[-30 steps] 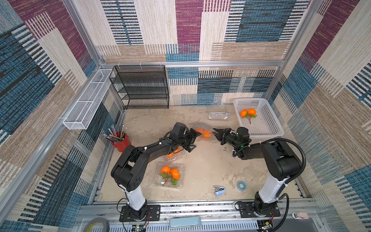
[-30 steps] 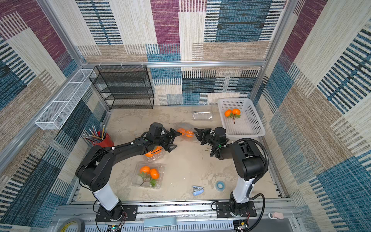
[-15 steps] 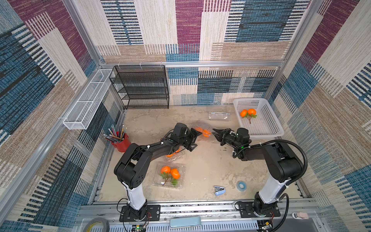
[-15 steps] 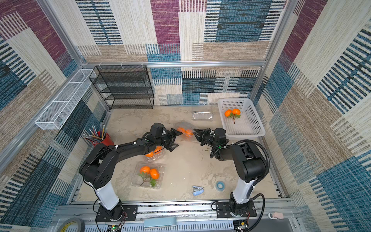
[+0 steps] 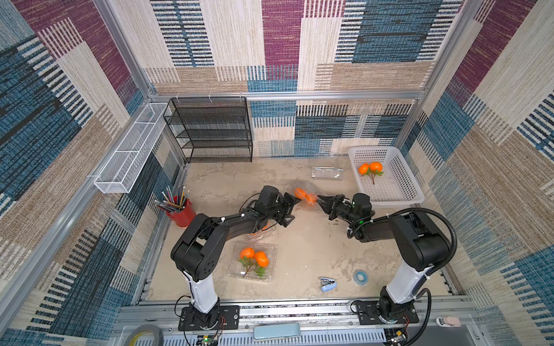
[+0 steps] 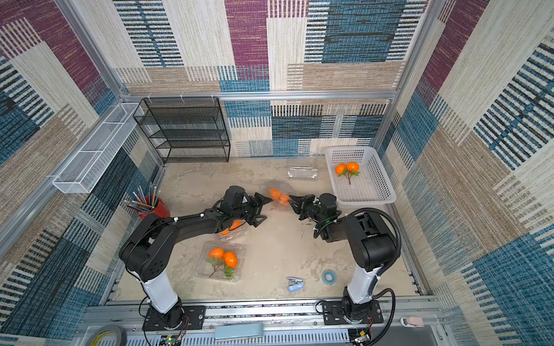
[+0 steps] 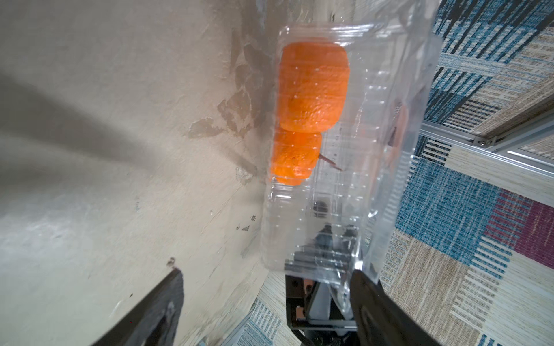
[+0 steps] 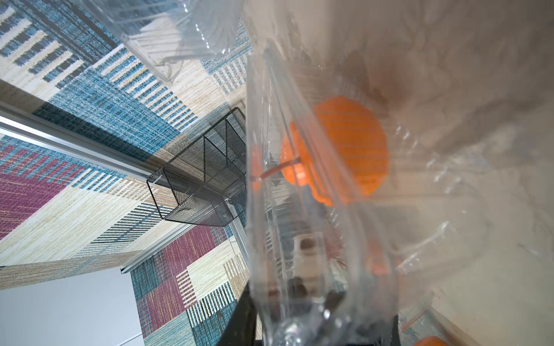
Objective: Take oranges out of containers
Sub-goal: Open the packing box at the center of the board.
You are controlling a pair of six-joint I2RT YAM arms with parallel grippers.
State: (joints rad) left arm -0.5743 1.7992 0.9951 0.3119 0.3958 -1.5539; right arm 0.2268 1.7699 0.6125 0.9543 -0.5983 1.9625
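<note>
Left pincer (image 5: 295,211) edged toward container (image 5: 310,191) gripped by right pincer (image 5: 323,203).

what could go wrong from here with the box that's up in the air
1. The right pincer pinches the thin box by one edge with the oranges inside; it may flex and slip.
2. The left pincer is open, one finger at the box's rim; closing could miss it.
3. The left arm hangs over a second box and may knock it.
</note>
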